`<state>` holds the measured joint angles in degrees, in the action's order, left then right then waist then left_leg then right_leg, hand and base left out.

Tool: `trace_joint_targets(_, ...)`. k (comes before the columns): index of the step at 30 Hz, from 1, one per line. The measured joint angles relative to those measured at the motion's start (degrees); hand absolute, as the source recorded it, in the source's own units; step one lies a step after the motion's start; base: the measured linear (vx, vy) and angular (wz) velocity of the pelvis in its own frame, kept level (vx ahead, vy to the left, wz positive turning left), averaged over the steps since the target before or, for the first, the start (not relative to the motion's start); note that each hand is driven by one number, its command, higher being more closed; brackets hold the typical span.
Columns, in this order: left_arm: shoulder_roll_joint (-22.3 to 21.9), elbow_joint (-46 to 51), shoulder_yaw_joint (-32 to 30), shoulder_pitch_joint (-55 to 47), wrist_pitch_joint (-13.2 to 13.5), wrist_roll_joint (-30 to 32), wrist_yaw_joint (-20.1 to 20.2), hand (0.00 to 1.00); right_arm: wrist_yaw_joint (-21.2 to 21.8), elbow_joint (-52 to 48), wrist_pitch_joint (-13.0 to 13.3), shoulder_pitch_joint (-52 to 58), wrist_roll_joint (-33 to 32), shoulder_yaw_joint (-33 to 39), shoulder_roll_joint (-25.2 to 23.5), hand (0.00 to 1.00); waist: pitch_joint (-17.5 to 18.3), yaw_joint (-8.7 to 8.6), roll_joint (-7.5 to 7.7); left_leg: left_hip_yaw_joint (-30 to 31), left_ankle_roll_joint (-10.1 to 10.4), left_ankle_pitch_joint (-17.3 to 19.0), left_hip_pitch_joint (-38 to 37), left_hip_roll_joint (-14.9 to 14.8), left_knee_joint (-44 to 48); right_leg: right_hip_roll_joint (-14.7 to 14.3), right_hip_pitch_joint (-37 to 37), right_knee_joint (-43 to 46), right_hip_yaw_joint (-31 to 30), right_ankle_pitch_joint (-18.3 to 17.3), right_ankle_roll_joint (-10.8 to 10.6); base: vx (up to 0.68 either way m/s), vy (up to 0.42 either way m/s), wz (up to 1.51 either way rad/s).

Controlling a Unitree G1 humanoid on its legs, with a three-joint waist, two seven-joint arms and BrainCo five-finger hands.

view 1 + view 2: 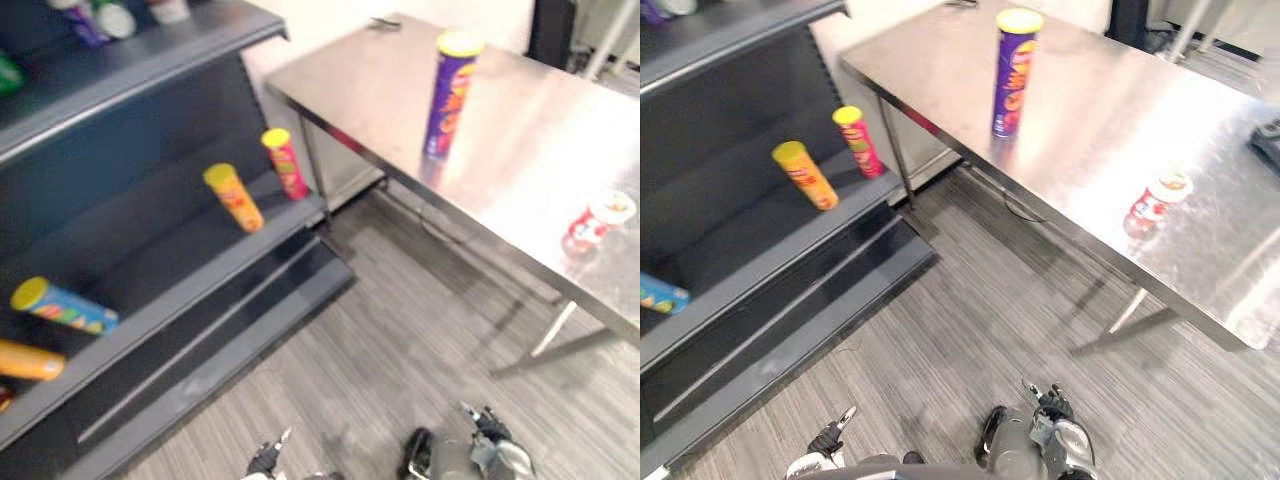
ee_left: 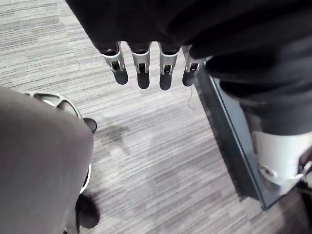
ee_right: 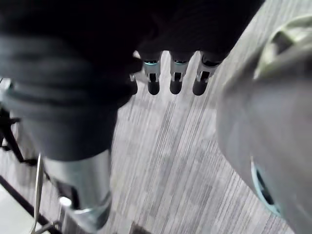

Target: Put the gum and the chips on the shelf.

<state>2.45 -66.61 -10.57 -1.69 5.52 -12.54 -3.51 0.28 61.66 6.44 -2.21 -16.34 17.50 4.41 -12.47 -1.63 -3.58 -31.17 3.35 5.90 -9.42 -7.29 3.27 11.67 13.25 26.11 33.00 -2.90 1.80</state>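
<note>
Fingers (image 2: 142, 78) of your left hand (image 2: 163, 61) hung straight, slightly apart, empty above the floor (image 2: 156, 156); the right hand (image 3: 176, 73) hung the same way. The purple chips can (image 1: 449, 95) stood upright and the red gum tub (image 1: 598, 220) sat on the steel table (image 1: 540, 150), both well above and ahead of those fingertips. You would likely have done best to raise the right hand, wrap the can at mid-height, and keep it upright toward the shelf (image 1: 150, 300).

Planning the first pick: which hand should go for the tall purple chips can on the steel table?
Right. The tall purple chips can stands on the steel table, on the robot's right side. The right hand and left hand both hang low, open and empty, so side decides.
</note>
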Motion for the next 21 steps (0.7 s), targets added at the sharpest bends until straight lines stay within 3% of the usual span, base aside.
trace_joint_targets(5,-0.1,0.0,0.0,0.7,-0.1,0.3,0.3,0.00,0.1,0.0,-0.2,2.6,-0.4,0.0,0.0,0.00,-0.7,-0.36,1.05,-2.2,1.8,-1.1,-0.7,1.1,0.5,-2.3,-2.8,-9.1,-0.8,-0.3,0.4,0.04,-0.038,-0.40)
trace_joint_targets(8,0.2,0.0,0.0,1.6,-0.7,0.3,0.3,0.00,0.1,0.1,-0.3,2.5,-0.6,-0.1,-0.1,0.00,-1.2,-0.23,2.33,-5.0,4.1,0.8,1.6,1.1,8.2,-1.7,-2.6,-11.3,-2.6,-3.2,1.1,-0.01,-0.029,-0.55)
trace_joint_targets(9,0.1,0.0,-0.2,1.8,-0.7,0.2,0.1,0.00,0.1,0.0,-0.4,2.5,-0.8,0.0,0.1,0.00,-1.6,-0.41,1.73,-5.8,5.2,3.0,3.6,-1.6,16.3,-2.0,-2.4,-10.2,-4.0,-4.5,1.0,0.00,-0.077,-0.65)
trace_joint_targets(10,0.3,0.0,-0.2,1.8,-0.7,0.2,0.0,0.00,0.0,0.0,-0.4,2.7,-2.3,-0.1,0.2,0.00,-1.7,-1.13,1.69,-6.1,4.9,3.5,6.0,-5.1,26.0,-2.8,-2.6,-9.5,-5.4,-5.4,1.2,0.01,-0.077,-0.82)
trace_joint_targets(12,-0.3,0.2,-1.8,1.7,-0.7,-0.2,-0.2,0.00,-0.2,-0.9,-0.2,3.5,-2.8,0.1,0.6,0.00,-1.7,-1.24,-0.20,-6.4,2.9,2.4,7.8,-12.1,40.4,-5.9,-3.0,-6.1,-8.8,-7.7,2.6,0.08,-0.037,-1.06)
trace_joint_targets(13,-0.5,0.4,-2.6,1.6,-0.7,-0.3,-0.3,0.00,-0.3,-1.6,-0.2,3.9,-2.8,0.1,0.7,0.00,-1.8,-1.23,-0.32,-6.0,1.3,1.3,8.2,-13.6,43.7,-6.7,-2.9,-4.7,-10.1,-8.6,3.0,0.16,-0.008,-1.38)
trace_joint_targets(14,-0.6,1.0,-3.5,1.4,-0.6,-0.9,-0.6,0.00,-0.6,-2.5,-0.1,5.0,-2.9,0.1,0.8,0.00,-1.7,-0.97,-0.60,-4.5,-3.1,-2.7,9.0,-15.3,49.0,-8.1,-3.0,-2.6,-13.4,-10.0,3.5,0.16,0.000,-1.13)
trace_joint_targets(15,-0.8,1.3,-3.6,1.4,-0.6,-0.9,-0.6,0.00,-0.9,-2.7,-0.2,5.5,-2.9,0.2,0.9,0.00,-1.7,-0.90,-0.61,-2.6,-4.1,-6.0,10.3,-15.6,51.2,-8.8,-3.6,-2.4,-15.0,-10.4,3.8,0.30,0.017,-1.59)
trace_joint_targets(16,-1.4,2.2,-4.5,1.5,-0.3,-0.9,-0.7,0.00,-1.4,-3.6,-0.2,6.8,-4.3,0.9,0.6,0.00,-1.8,-0.48,-0.46,2.5,-2.0,-5.4,14.5,-15.6,56.5,-10.4,-3.8,-2.5,-19.3,-11.2,5.3,0.27,0.037,-1.20)
trace_joint_targets(18,-1.8,3.4,-5.4,1.7,0.0,-0.9,-0.5,0.00,-2.0,-3.7,-0.3,7.2,-4.5,2.7,0.3,0.00,-2.0,-0.32,-0.44,4.9,-1.1,1.3,17.8,-14.8,57.1,-10.9,-4.0,-2.5,-21.4,-11.4,5.7,0.22,0.047,-0.97)
trace_joint_targets(19,-1.7,4.1,-5.5,1.7,0.3,-1.4,-0.2,0.00,-2.4,-3.7,-0.4,8.2,-4.6,4.0,-0.1,0.00,-2.2,0.34,-0.01,7.0,-0.6,5.0,20.0,-13.5,54.4,-11.1,-5.0,-2.9,-23.6,-11.0,4.9,0.27,0.068,-1.00)
trace_joint_targets(21,-1.8,5.1,-5.6,1.1,0.6,-3.0,-0.2,0.00,-2.6,-2.6,-0.7,8.8,-4.7,5.7,-0.6,0.00,-2.2,0.72,0.65,10.3,-0.2,6.6,21.2,-11.7,44.6,-11.2,-6.6,-3.1,-26.8,-11.3,3.3,0.26,0.084,-0.92)
